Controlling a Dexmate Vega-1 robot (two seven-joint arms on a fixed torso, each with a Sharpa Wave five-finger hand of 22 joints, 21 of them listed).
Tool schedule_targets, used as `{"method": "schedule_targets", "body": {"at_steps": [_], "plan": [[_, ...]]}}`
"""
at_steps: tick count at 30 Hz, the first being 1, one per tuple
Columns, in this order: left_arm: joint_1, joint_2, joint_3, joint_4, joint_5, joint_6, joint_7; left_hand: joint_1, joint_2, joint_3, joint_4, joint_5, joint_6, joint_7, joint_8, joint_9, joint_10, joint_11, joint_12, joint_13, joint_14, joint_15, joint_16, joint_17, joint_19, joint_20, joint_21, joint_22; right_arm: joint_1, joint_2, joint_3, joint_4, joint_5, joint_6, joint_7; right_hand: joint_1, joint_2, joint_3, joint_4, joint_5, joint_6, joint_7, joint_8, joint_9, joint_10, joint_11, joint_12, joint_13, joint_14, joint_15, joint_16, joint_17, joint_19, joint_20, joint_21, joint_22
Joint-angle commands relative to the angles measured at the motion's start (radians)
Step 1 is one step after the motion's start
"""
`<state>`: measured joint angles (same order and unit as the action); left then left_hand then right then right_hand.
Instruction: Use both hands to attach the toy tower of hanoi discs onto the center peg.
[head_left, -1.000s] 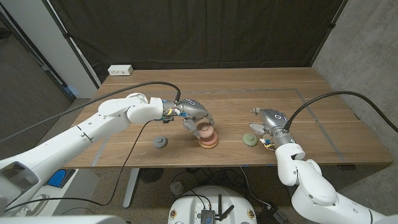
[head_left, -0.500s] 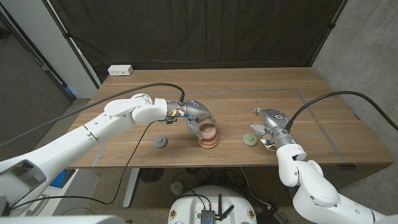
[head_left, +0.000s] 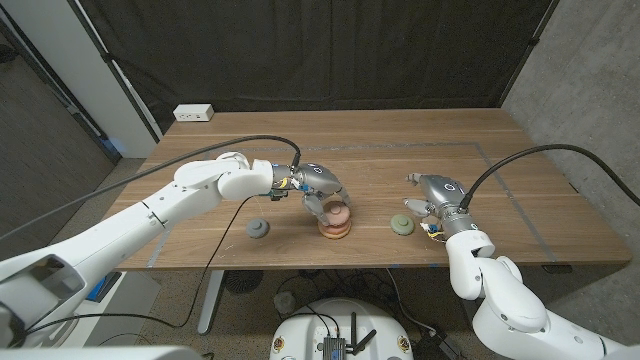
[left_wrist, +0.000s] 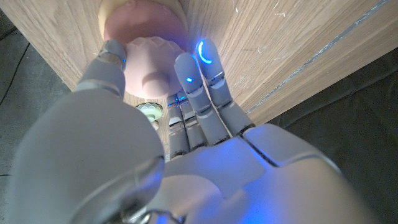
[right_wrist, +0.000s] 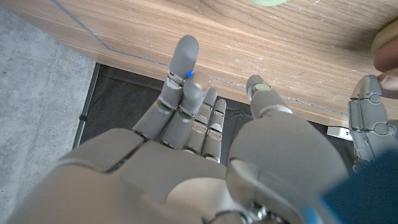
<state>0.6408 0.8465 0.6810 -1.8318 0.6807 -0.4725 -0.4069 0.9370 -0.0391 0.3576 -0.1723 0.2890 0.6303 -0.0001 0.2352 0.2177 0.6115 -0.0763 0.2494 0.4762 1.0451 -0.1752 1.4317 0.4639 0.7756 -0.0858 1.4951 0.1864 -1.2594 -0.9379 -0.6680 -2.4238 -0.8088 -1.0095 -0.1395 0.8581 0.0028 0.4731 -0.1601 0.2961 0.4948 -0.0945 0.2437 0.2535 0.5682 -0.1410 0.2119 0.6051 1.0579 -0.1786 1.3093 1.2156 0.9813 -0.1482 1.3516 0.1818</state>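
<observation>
Now no readable writing or brand shows on anything in view. Since the earlier frames the left hand (head_left: 318, 190) has come down with the pink disc (head_left: 337, 212), which sat higher and tilted a second ago and now lies level on the stack (head_left: 334, 228) at the table's (head_left: 500, 150) front middle. Its fingers (left_wrist: 186, 74) and thumb are clamped around the pink disc, seen close in the left wrist view. Over to the right, the right hand (head_left: 432, 195) has not moved; its fingers are spread apart and hold nothing, just beside the green disc (head_left: 402, 224). A grey disc (head_left: 259, 229) lies on the wood left of the stack, apart from it. A white power strip (head_left: 193, 113) sits at the far left corner.
</observation>
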Motion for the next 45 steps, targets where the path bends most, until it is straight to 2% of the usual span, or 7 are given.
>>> {"method": "schedule_targets", "body": {"at_steps": [1,33,45], "plan": [[-0.010,-0.009,0.011,0.019,-0.005,-0.005,0.008,0.000,0.015,0.020,0.011,0.004,0.025,-0.015,0.007,0.016,0.070,-0.060,-0.002,0.001,0.007,-0.044,0.001,0.003,0.003,-0.119,0.007,0.001,0.008,-0.003,-0.005,0.001,0.007,-0.006,0.004,0.002,0.008,0.010,0.001,0.004,0.005,-0.004,-0.003,0.001,0.006,0.003,0.001,0.002,0.000,-0.039,0.004,0.004,0.002,-0.070,0.000,0.003],[0.003,0.012,0.004,0.016,-0.041,0.013,-0.010,-0.001,0.017,0.025,0.009,0.003,0.037,-0.017,0.003,0.017,0.083,-0.062,-0.008,0.006,0.010,-0.044,0.002,0.004,0.007,-0.120,0.009,0.001,0.038,0.000,-0.014,0.022,0.046,-0.003,-0.012,-0.002,0.010,0.014,0.001,0.004,0.005,-0.006,-0.005,0.002,0.007,0.006,0.001,0.006,-0.003,-0.039,0.005,0.003,0.002,-0.070,0.000,0.003],[0.013,0.011,0.009,0.011,-0.037,0.019,-0.011,-0.001,0.016,0.027,0.008,0.003,0.038,-0.018,-0.001,0.017,0.082,-0.064,-0.014,0.010,0.010,-0.044,0.002,0.004,0.006,-0.120,0.008,0.001,0.026,-0.010,-0.015,0.010,0.053,-0.016,-0.023,-0.004,0.010,0.014,0.001,0.003,0.008,-0.005,-0.005,0.002,0.009,0.004,0.001,0.006,-0.002,-0.039,0.007,0.004,0.002,-0.070,0.000,0.003]]}}
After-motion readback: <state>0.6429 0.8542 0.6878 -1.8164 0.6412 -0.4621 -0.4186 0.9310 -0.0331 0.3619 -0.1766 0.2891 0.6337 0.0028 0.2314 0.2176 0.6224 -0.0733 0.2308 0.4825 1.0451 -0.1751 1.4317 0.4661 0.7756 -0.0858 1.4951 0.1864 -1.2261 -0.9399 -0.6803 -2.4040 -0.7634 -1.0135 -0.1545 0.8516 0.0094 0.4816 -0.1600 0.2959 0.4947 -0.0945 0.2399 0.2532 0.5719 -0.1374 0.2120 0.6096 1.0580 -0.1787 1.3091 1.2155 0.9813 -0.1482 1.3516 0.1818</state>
